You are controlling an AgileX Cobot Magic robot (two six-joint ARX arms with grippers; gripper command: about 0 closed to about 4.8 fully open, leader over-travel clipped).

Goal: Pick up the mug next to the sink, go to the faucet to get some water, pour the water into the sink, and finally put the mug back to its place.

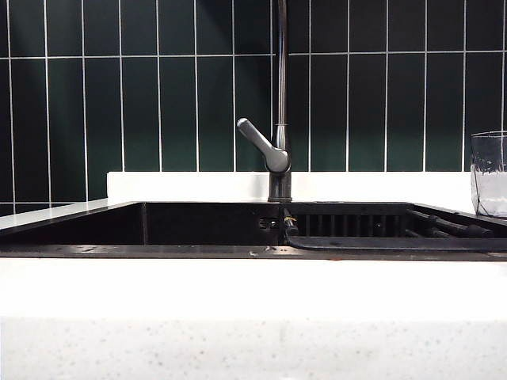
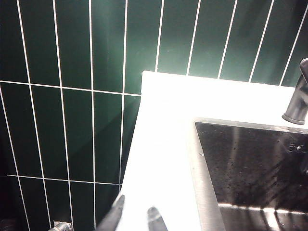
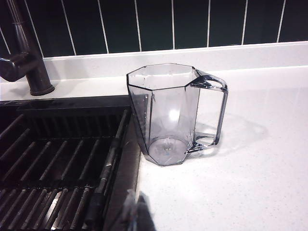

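Mug (image 3: pixel 168 113) on white countertop (image 3: pixel 250 159) beside sink (image 1: pixel 198 226), left gripper (image 2: pixel 134 216) nearly shut, right gripper (image 3: pixel 137 211) pressed together

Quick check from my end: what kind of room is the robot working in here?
Most likely a kitchen: a black sink set into a white speckled countertop, a tall dark faucet behind it, and dark green wall tiles. A clear faceted mug stands beside the sink.

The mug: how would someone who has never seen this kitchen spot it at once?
Start at the black sink in the white countertop. Beside its right rim stands the mug, upright and empty. It alone is clear faceted plastic, with a thin side handle.
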